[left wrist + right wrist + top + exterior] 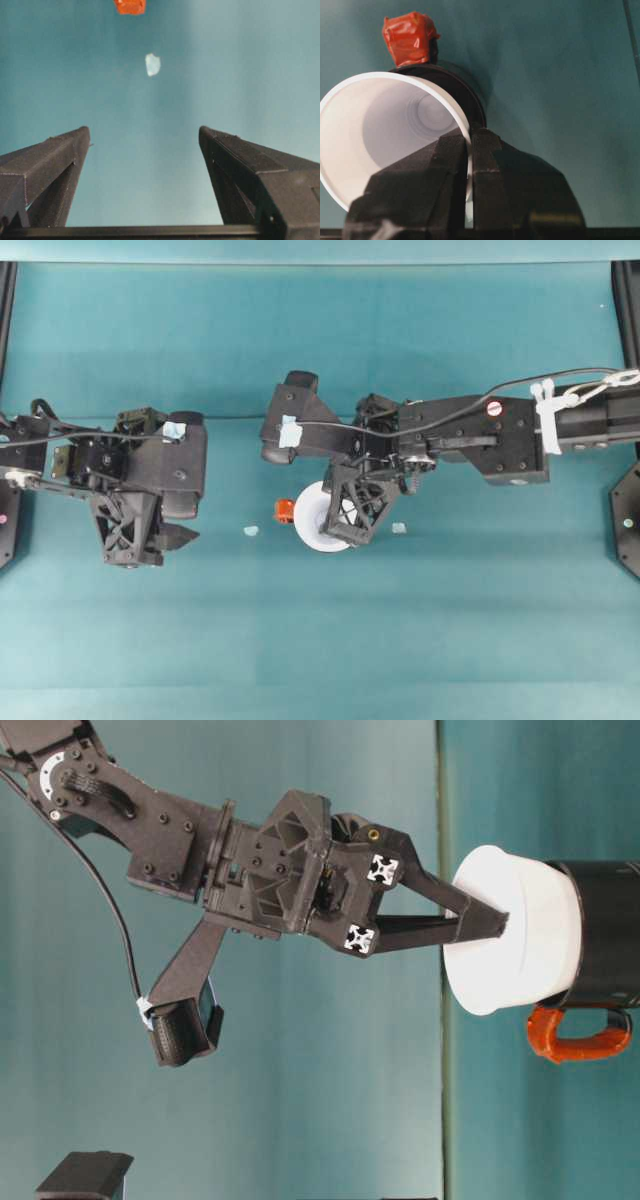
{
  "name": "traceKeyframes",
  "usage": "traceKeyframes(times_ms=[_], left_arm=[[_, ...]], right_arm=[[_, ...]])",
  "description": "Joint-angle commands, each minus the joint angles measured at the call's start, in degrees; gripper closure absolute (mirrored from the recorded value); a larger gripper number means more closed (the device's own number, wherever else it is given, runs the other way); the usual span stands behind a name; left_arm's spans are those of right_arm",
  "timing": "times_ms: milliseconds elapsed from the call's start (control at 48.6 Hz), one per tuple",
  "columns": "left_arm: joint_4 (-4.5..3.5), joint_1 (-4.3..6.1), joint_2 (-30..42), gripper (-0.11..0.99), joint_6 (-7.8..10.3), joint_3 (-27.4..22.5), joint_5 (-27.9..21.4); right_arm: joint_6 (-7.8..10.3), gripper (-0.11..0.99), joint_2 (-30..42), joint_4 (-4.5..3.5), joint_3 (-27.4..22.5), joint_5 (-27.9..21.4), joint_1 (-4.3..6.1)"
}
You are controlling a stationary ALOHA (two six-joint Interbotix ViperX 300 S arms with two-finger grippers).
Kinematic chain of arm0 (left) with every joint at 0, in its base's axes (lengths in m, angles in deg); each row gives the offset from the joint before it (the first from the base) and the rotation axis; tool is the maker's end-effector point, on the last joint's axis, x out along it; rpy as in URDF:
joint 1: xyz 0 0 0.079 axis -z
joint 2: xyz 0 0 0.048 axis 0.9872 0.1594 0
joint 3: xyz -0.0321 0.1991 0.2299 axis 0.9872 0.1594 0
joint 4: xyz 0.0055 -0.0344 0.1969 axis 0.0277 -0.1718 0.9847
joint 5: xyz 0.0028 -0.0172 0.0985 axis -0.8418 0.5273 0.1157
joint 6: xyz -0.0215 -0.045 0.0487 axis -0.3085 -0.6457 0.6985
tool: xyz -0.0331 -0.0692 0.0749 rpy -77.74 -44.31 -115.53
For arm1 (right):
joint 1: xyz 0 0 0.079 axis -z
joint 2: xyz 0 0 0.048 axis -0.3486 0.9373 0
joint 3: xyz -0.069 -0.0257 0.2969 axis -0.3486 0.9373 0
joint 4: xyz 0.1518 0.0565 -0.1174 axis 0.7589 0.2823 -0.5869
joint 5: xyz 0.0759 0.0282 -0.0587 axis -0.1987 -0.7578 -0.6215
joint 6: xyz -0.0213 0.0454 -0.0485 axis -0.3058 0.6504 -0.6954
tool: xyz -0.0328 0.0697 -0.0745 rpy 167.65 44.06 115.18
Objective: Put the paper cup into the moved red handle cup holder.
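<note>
The white paper cup [316, 523] [520, 930] [385, 135] stands with its lower part inside the black red handle cup holder [605, 935] [470, 95]. Its wide rim sticks up above the holder. The holder's orange-red handle [284, 511] [575, 1035] [409, 37] [130, 6] points toward the left arm. My right gripper [345, 525] [498, 925] [470, 142] is shut on the cup's rim, one finger inside and one outside. At the table's left side my left gripper [170, 535] [145, 145] is open with nothing between its fingers, well apart from the cup.
Two small pale tape bits [250, 531] [399, 528] lie on the teal table on either side of the cup; one of these tape bits [152, 64] lies ahead of the left gripper. Black frame parts [625, 520] stand at the table's side edges.
</note>
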State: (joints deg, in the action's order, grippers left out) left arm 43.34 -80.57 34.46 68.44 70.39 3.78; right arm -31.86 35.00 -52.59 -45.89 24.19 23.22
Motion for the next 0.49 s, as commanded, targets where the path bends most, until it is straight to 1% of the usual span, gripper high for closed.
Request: traceKeyframes(times_ms=[0,165,206,267,370,432,473], left_arm=[[0.09,0.18,-0.26,-0.06,-0.09,-0.44,0.35],[0.18,0.09,-0.26,-0.06,-0.09,-0.44,0.44],[0.09,0.09,-0.26,-0.06,-0.09,-0.44,0.44],[0.09,0.09,-0.26,-0.06,-0.09,-0.44,0.44],[0.09,0.09,-0.35,-0.06,-0.09,-0.35,0.44],[0.09,0.09,-0.35,-0.06,-0.09,-0.35,0.35],[0.09,0.09,-0.35,-0.06,-0.09,-0.35,0.44]], right_arm=[[-0.53,0.98,-0.44,0.09,-0.26,0.35,0.0],[-0.53,0.97,-0.44,0.09,-0.26,0.09,0.09],[-0.53,0.96,-0.44,0.09,-0.18,0.18,0.09],[-0.53,0.94,-0.44,0.26,-0.26,0.18,0.09],[-0.44,0.83,-0.44,1.05,-0.26,-0.18,0.09],[-0.53,0.71,-0.53,1.58,-0.18,-0.26,0.09],[-0.53,0.61,-0.53,1.76,-0.18,-0.26,0.0]])
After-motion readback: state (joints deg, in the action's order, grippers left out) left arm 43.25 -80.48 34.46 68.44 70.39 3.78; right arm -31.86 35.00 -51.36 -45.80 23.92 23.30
